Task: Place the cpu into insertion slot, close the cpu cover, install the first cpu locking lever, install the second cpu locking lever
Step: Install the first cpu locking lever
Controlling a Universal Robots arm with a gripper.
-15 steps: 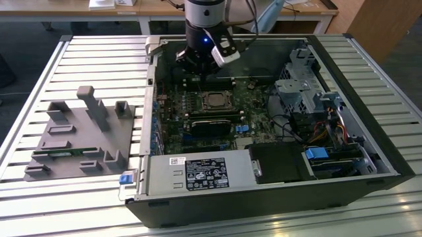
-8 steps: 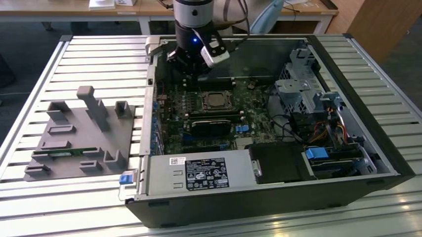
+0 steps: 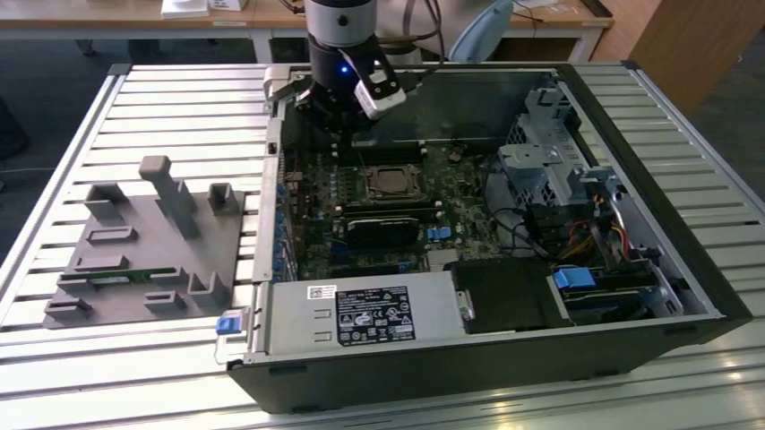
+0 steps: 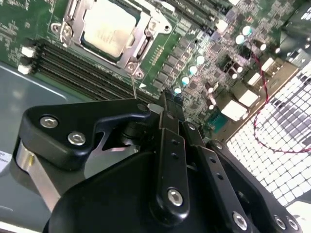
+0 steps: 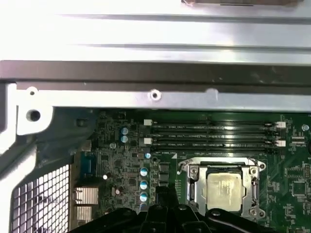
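Note:
The cpu (image 4: 104,31) lies flat in the insertion slot (image 4: 68,30), its dull silver top showing through the window of the cpu cover (image 4: 141,41), which lies down over it. A thin metal lever rod (image 4: 133,82) sticks out from one corner of the socket. In the first wrist view the cpu (image 5: 224,190) sits inside the silvery cover frame (image 5: 193,187). My gripper (image 4: 171,99) hovers above the board beside the socket, fingers together with nothing between them. In the exterior view the gripper (image 3: 340,125) hangs just inside the case's far edge, behind the socket (image 3: 385,182).
Long black memory slots (image 5: 214,135) run between the socket and the case's metal wall (image 5: 155,94). A black module (image 3: 382,231) lies in front of the socket. There is a power supply (image 3: 358,313) at the front and a drive cage (image 3: 556,161) on the exterior view's right. A grey fixture plate (image 3: 143,242) stands outside, on the left.

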